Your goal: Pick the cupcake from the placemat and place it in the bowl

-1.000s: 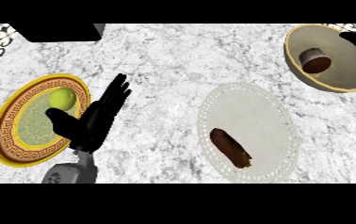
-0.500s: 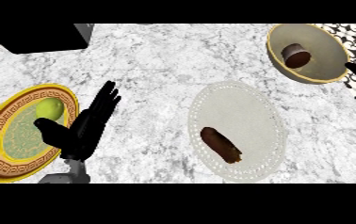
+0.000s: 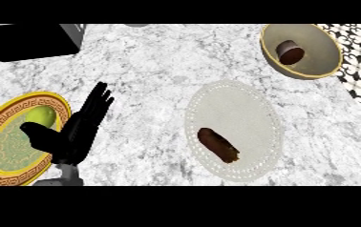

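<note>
Head view: the left robot hand (image 3: 79, 128) is seen held with fingers straight and mostly together above the marbled white worktop (image 3: 155, 64). Far to its right, a brown cupcake (image 3: 291, 54) lies inside the round tan bowl (image 3: 328, 45). Between them, a pale oval placemat (image 3: 236, 109) carries an elongated brown pastry (image 3: 217, 145). A gold-rimmed plate (image 3: 14, 145) lies to the hand's left.

marble counter (image 3: 155, 64), placemat (image 3: 236, 111), bowl (image 3: 321, 71), plate (image 3: 14, 176)

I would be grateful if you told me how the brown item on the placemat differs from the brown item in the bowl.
The item on the placemat is long and narrow; the item in the bowl is short and stubby. The first lies flat on the white oval placemat; the second leans against the inner wall of the tan bowl. Both are dark brown, and no hand touches either.
</note>
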